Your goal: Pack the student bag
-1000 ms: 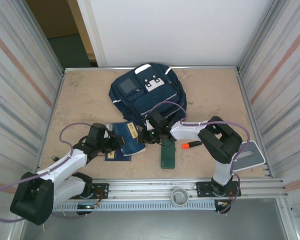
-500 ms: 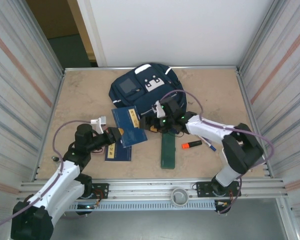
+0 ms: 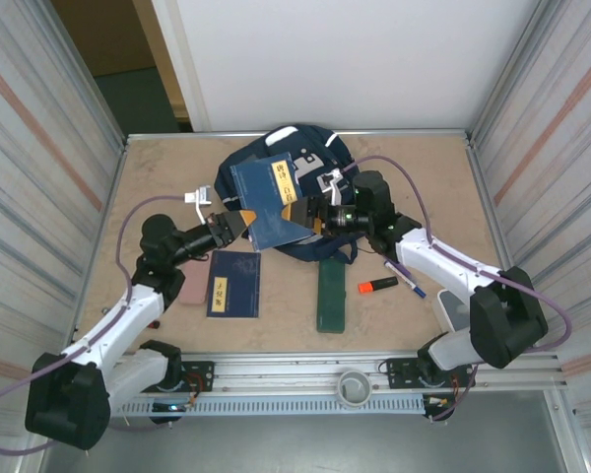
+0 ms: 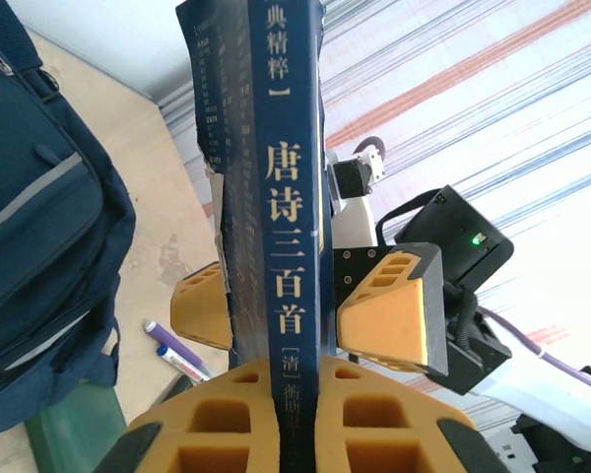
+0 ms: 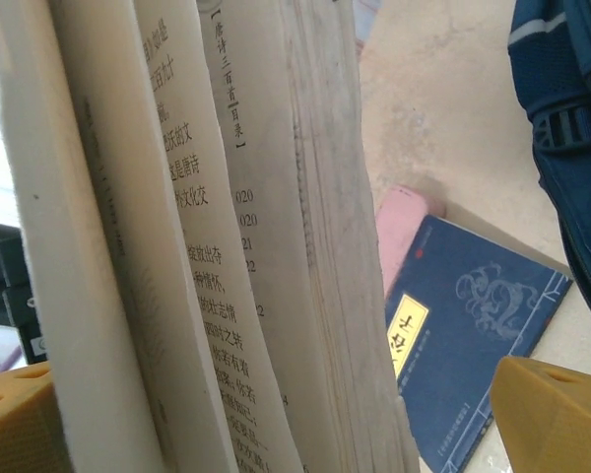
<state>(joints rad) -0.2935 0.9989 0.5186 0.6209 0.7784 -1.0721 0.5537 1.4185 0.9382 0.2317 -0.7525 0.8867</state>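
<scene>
The student bag (image 3: 256, 150), a navy backpack, lies at the back of the table and also shows at the left (image 4: 39, 227). A navy book (image 3: 271, 202) with gold lettering on its spine (image 4: 295, 197) is held up on edge over the bag's front. My left gripper (image 3: 238, 223) (image 4: 300, 379) is shut on the book's spine end. My right gripper (image 3: 310, 212) (image 5: 276, 414) stands open, one yellow finger (image 4: 389, 305) on each side of the book, whose fanned pages (image 5: 227, 246) sit between them without being pinched.
A second navy book (image 3: 234, 284) with a yellow label lies flat at the front left, with a pink item (image 3: 192, 284) beside it. A green case (image 3: 331, 296), an orange highlighter (image 3: 377, 286) and pens (image 3: 402, 277) lie right of centre. Corrugated walls close in both sides.
My left arm has lifted the book off the table and carried it back over the bag. My right gripper has opened and let go of it, moving back alongside.
</scene>
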